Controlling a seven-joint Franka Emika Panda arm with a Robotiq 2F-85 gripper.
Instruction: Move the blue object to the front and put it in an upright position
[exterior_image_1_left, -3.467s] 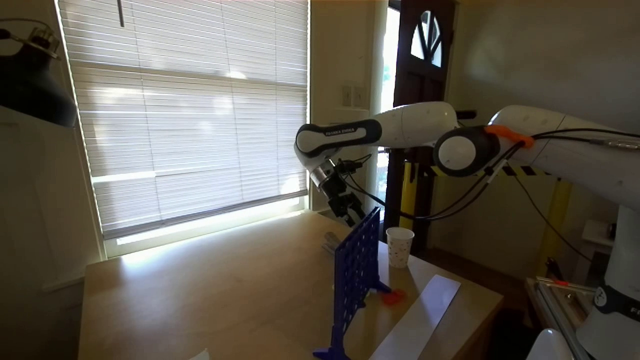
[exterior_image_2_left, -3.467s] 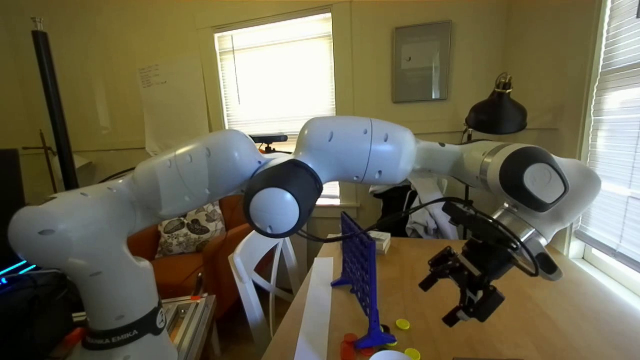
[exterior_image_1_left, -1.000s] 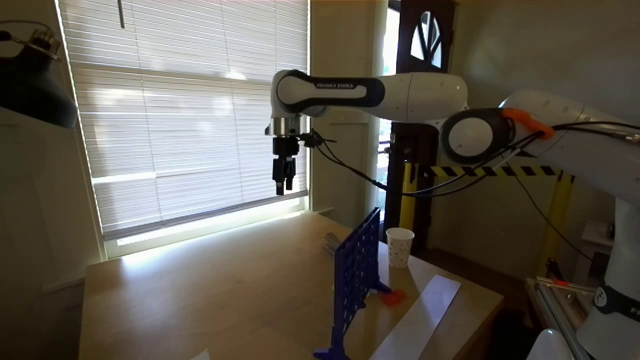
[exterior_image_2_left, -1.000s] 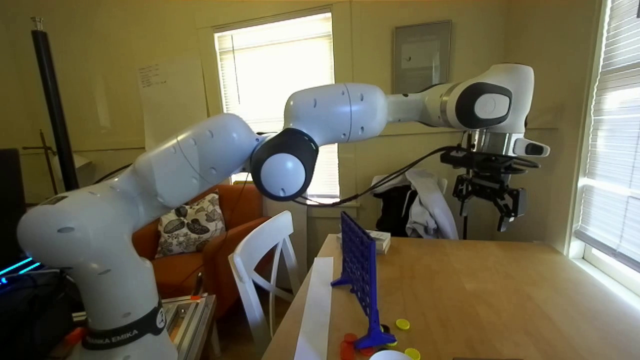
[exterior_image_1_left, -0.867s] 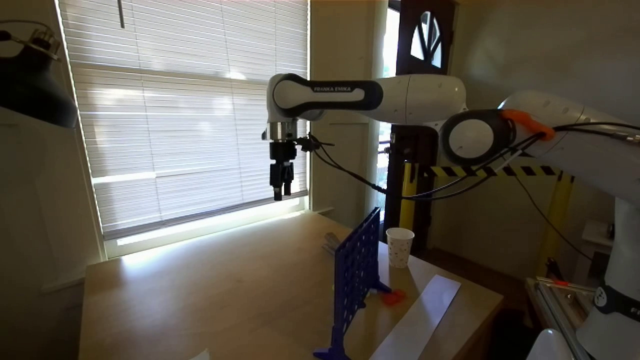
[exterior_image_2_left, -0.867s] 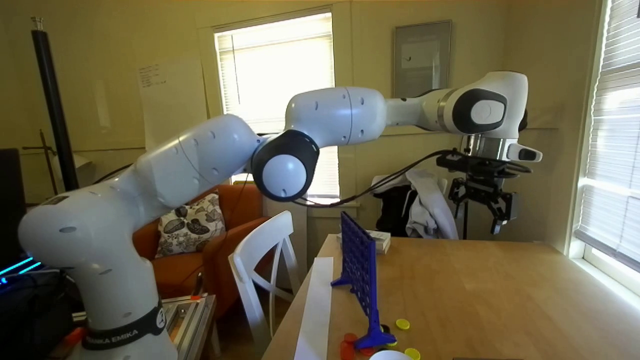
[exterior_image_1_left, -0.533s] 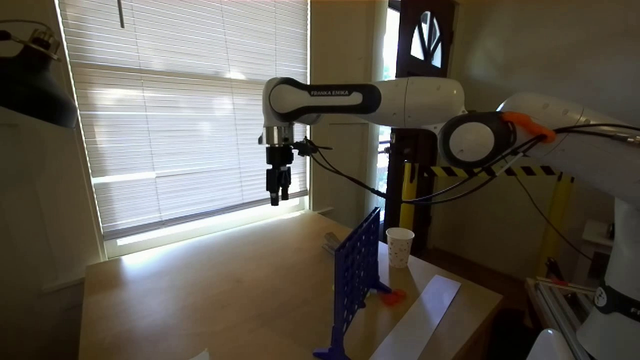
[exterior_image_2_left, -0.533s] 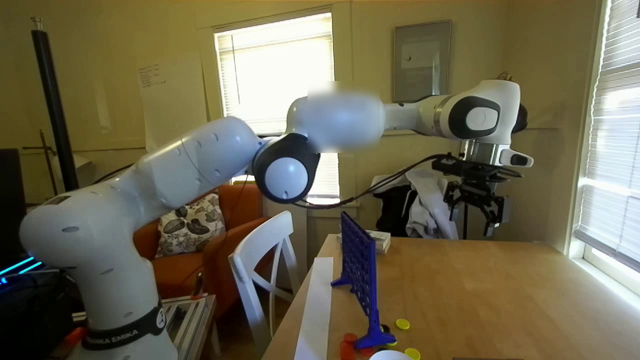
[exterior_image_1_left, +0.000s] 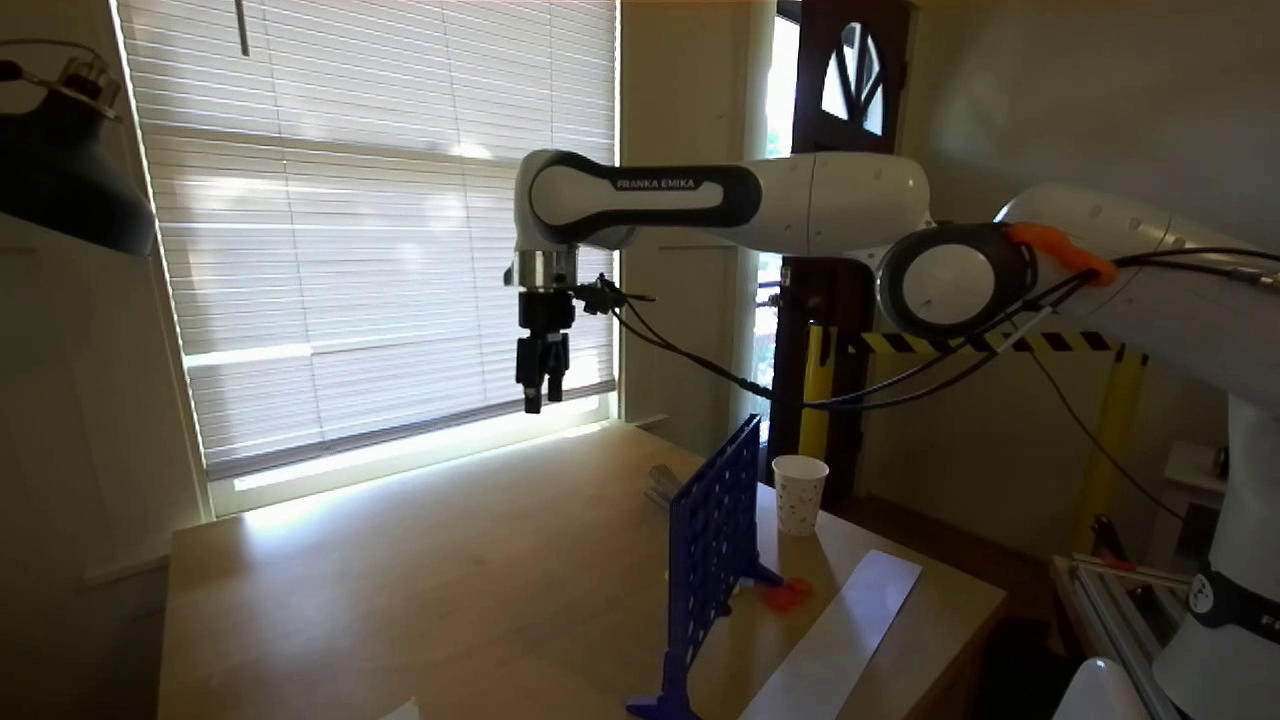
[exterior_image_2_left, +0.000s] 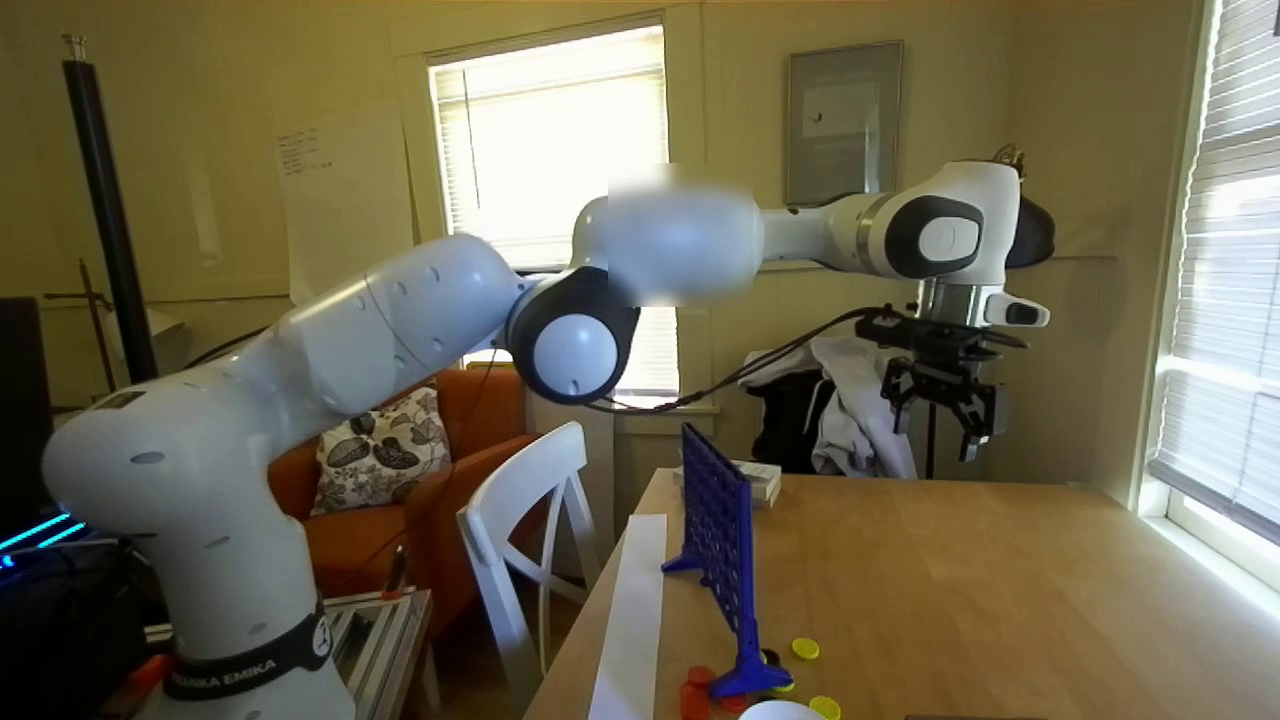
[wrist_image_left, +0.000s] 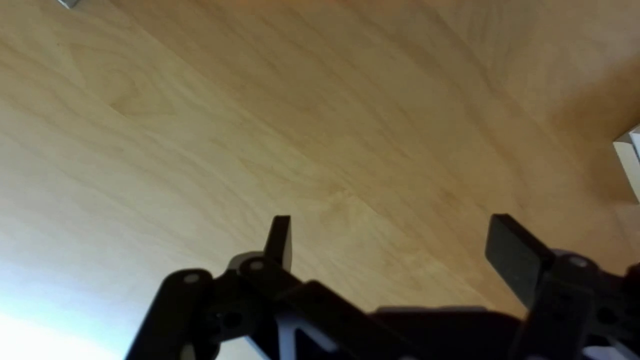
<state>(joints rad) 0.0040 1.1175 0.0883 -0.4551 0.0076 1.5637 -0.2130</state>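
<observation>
Gripper (wrist_image_left: 389, 235): hanging over the table (exterior_image_2_left: 980, 580), pointing straight down, its jaws spread wide apart with bare tabletop showing between them.
Arm (exterior_image_1_left: 690, 195): reaching out almost level, in front of the blinds (exterior_image_1_left: 380, 250) in an exterior view.
Panel (exterior_image_2_left: 722, 530): the blue one, standing upright on its feet at the robot's side of the table, well apart from the gripper.
Strip (exterior_image_2_left: 630, 610): white, lying flat along the table's edge, just beside the panel.
Red discs (exterior_image_2_left: 695, 703): bunched around one of the panel's feet.
Yellow discs (exterior_image_2_left: 805, 649): strewn near that same foot.
Cup (exterior_image_1_left: 799, 500): white, speckled, upright near the panel in an exterior view.
Box (exterior_image_2_left: 765, 487): white, on the table by the panel's other end.
Grey thing (exterior_image_1_left: 660, 484): just past the panel in an exterior view; from here I can't make out what it is.
Chair (exterior_image_2_left: 545, 462): white, beside the table.
</observation>
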